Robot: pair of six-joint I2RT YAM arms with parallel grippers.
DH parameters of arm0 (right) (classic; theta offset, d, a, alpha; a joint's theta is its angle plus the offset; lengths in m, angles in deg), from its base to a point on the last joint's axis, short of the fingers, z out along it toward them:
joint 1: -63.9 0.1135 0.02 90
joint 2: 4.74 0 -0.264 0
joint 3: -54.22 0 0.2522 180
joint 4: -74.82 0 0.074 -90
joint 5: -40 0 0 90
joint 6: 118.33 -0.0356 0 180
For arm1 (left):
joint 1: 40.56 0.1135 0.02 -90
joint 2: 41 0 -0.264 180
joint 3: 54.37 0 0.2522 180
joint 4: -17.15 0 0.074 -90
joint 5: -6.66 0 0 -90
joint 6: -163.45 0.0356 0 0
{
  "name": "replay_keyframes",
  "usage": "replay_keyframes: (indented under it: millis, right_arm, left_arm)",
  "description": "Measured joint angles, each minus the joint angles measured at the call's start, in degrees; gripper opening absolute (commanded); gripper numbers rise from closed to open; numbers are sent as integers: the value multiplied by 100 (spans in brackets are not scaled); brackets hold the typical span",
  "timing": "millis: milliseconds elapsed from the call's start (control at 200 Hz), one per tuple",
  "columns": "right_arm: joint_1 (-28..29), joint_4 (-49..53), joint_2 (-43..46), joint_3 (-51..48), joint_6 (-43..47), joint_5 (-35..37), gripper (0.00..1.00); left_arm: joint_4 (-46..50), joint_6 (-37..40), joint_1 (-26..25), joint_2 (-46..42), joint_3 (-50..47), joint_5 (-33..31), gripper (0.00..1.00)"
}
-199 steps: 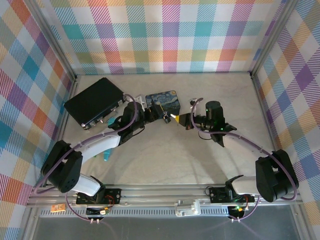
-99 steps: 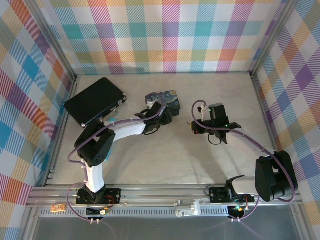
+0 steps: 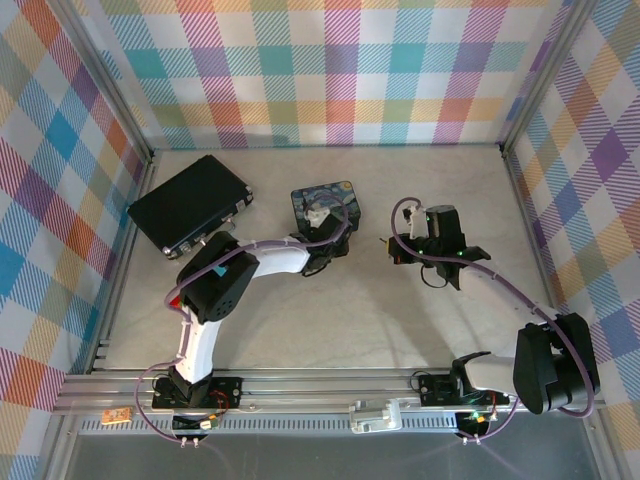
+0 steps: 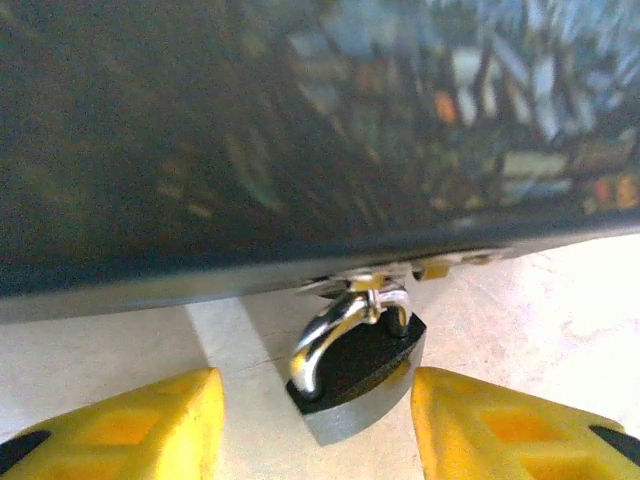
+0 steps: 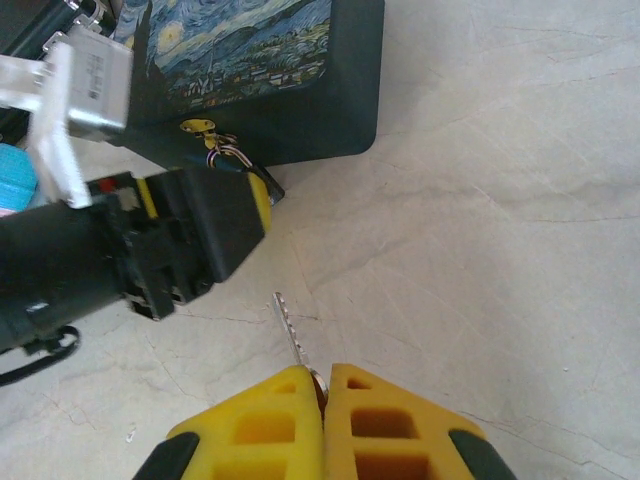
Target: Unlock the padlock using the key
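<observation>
Enclosure, three sides: back wall (image 3: 340,70), left wall (image 3: 50,200) and right wall (image 3: 590,180), all pastel plaid (pink, teal, orange, yellow). Tabletop (image 3: 330,320): pale beige, faint marble veining. Near edge: aluminium rail (image 3: 300,388). Lighting even.

The overhead view is bright and even, with only soft, faint shadows on the pale table (image 3: 350,320). The left wrist view is very close and blurred: the tin (image 4: 300,120) looms dark and unfocused, while the padlock (image 4: 355,375) glints along its shackle. The right wrist view is sharper, and the key (image 5: 288,325) reads crisply.
</observation>
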Motion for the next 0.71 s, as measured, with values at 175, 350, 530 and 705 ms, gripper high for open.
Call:
replay_keyframes:
  millis: [175, 350, 530, 705]
  right_arm:
    - [-4, -50, 0, -17, -46, -59, 0]
    - [-26, -76, 0, -22, -46, -85, 0]
    - [-37, -129, 0, -44, -46, -129, 0]
    - [-37, -170, 0, -55, -48, -271, 0]
  left_arm:
    - [-63, 127, -7, 295, 372, -90, 48]
    - [-59, 234, -7, 341, 402, -278, 35]
    - [-85, 321, 4, 365, 402, -341, 30]
    - [-391, 374, 11, 350, 304, -142, 16]
